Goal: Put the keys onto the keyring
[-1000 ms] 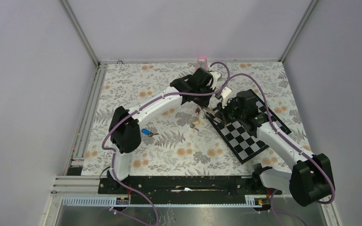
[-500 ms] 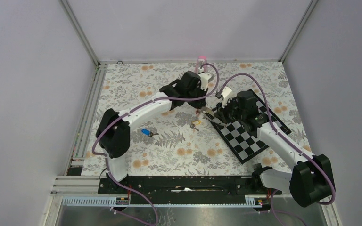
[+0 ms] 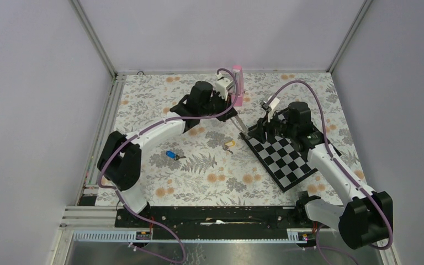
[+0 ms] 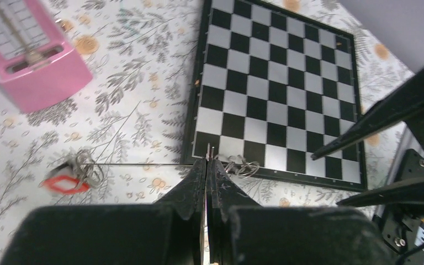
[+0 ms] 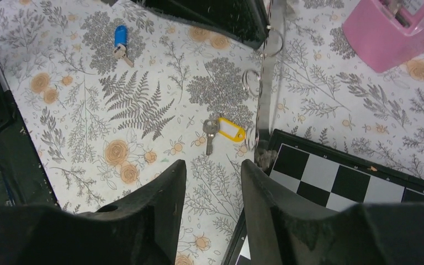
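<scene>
My left gripper is shut on the grey strap of the keyring, which slants down to the chessboard's corner. In the left wrist view the strap shows edge-on between the shut tips, with silver rings beside them and a red piece at the left. In the right wrist view the strap hangs with its rings above the yellow key. The blue key lies far left. My right gripper is open and empty, just right of the strap's lower end. Both keys, yellow and blue, lie on the cloth.
A black-and-white chessboard lies under the right arm, also in the left wrist view and the right wrist view. A pink metronome-like block stands at the back, close to the left wrist. A metal rail runs along the left edge.
The left gripper has turned and risen a little with the strap. The right gripper has opened and risen a little, and the two grippers are still close together.
</scene>
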`<state>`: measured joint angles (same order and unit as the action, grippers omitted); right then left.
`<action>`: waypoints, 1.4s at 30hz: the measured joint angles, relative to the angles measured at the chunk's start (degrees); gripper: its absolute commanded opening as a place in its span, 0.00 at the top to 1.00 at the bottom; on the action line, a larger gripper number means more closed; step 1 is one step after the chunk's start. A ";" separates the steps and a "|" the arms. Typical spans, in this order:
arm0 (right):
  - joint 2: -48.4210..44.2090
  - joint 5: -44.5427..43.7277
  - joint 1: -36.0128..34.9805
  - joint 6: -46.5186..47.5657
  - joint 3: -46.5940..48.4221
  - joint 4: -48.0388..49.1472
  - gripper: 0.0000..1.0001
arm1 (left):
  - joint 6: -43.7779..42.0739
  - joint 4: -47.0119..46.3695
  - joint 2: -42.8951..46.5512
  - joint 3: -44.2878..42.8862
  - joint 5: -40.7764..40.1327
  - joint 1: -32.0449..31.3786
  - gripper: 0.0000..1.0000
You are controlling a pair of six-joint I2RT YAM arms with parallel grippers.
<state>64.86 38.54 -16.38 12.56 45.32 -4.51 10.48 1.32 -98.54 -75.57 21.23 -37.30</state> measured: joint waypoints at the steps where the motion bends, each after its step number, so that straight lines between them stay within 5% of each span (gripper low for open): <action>1: 0.00 0.24 0.09 -0.02 0.42 -0.33 0.52 | 0.00 -0.59 0.15 0.17 1.14 0.04 1.00; 15: 0.44 5.27 0.33 1.33 7.19 -1.29 0.60 | 0.02 -8.22 4.76 5.14 24.44 0.07 1.00; 28: 0.44 10.71 0.33 1.79 4.02 -1.18 0.63 | 2.71 -14.82 4.81 8.44 30.88 0.07 1.00; 35: 0.44 11.32 0.33 2.05 3.13 -1.05 0.87 | 4.17 -16.90 4.81 9.70 31.52 0.07 1.00; 42: 0.44 12.20 0.33 1.97 3.13 -0.94 1.00 | 4.13 -18.60 4.81 10.60 31.54 0.28 1.00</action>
<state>65.30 50.74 -16.05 14.52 48.45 -5.45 14.61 -17.28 -93.73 -64.97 52.77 -37.01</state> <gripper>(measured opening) 0.094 0.009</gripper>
